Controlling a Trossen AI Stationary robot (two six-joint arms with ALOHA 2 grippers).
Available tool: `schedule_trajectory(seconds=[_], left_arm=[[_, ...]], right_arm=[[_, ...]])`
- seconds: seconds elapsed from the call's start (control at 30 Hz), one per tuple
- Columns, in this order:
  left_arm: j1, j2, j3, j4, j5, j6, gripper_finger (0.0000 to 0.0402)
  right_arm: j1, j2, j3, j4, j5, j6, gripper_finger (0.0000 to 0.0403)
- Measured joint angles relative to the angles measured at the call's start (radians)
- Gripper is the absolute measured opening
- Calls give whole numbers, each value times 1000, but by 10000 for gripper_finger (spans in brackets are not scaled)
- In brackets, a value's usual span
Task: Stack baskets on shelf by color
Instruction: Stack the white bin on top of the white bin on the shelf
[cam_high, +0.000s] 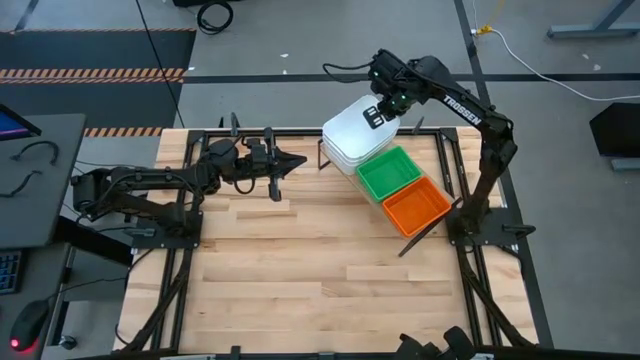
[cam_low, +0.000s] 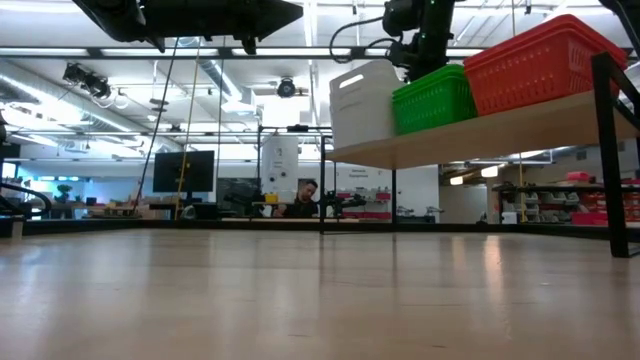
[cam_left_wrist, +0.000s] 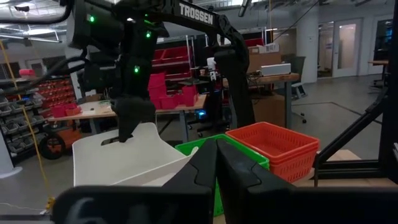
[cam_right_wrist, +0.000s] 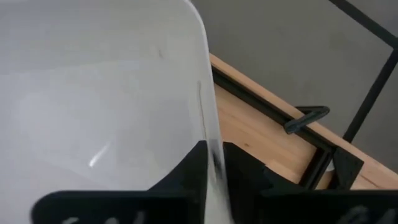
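High view: white (cam_high: 352, 136), green (cam_high: 389, 172) and orange baskets (cam_high: 417, 205) sit sorted on the shelf (cam_high: 424, 232), tabletop (cam_high: 300, 270) bare; low view agrees; wrist views: right pincer (cam_right_wrist: 214, 163) clamped on top white basket's rim, left pincer (cam_left_wrist: 217, 163) together, idle, so nearly done.

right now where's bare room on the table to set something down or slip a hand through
Most of the tabletop is bare: the whole span in front of the left gripper and the shelf, down to the near edge. It is crowded at the far right, where the white, green and orange baskets fill the shelf and the right gripper clamps the white rim.
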Motion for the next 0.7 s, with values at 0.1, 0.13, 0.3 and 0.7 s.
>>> schedule_trajectory(seconds=[0.1,0.13,0.3,0.7], left_arm=[[0,0,0,1,0,0,21],[0,0,0,1,0,0,22],[0,0,0,1,0,0,23],[0,0,0,4,0,0,18]], right_arm=[[0,0,-38,10,1,-1,29],[0,-7,-55,23,0,-4,18],[-4,-11,-100,58,-10,3,15],[-9,-2,-59,62,-34,26,8]])
